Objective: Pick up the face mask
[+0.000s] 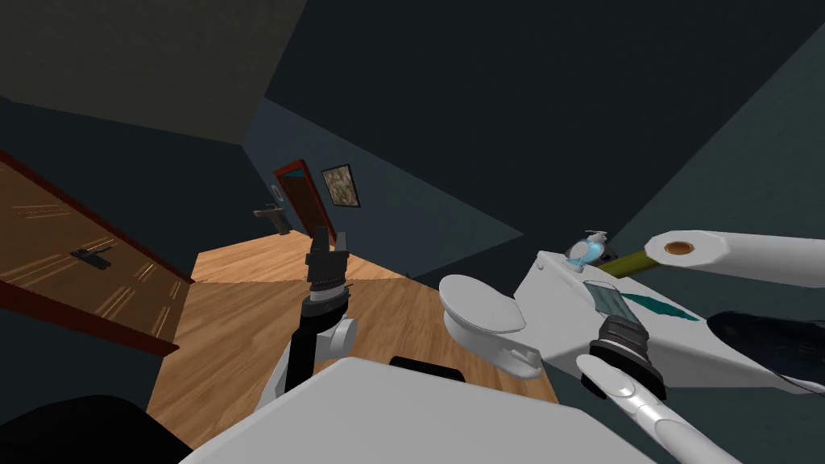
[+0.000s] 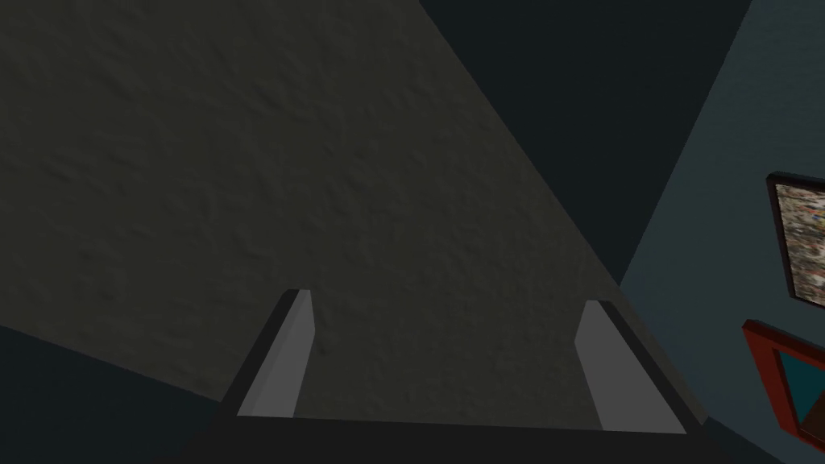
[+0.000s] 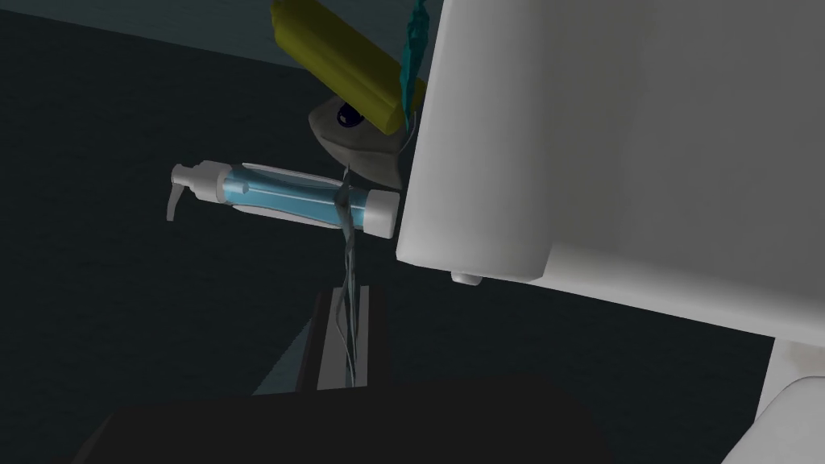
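Head view showed the right jaws over the lid of a white toilet tank (image 1: 556, 294), clenched on the face mask (image 1: 614, 300). From there the mask read as a thin, see-through bluish sheet standing up from the jaws. It sat between the tank's front edge and a pump bottle of blue soap (image 1: 586, 251) that stood near the tank's far corner. Whether the mask touched the lid could not be told.

Right wrist view had the two fingers (image 3: 330, 354) drawn close together, with the mask edge-on between them as a bundle of thin pale strands. The strands ran away from the fingertips and crossed in front of the soap bottle, just beside the tank's rounded corner.

A yellow-green bar (image 1: 627, 263) lay past the bottle, and a thin teal strip (image 1: 657, 306) lay on the lid near the mask. A grey rounded shape (image 3: 358, 145) under the bar could not be identified.

Beside the tank, the toilet's closed lid (image 1: 479, 304) faced the wooden floor (image 1: 242, 322).

Left jaws were released, their fingers (image 2: 282, 362) well apart, held up above the floor to the robot's left of the toilet.
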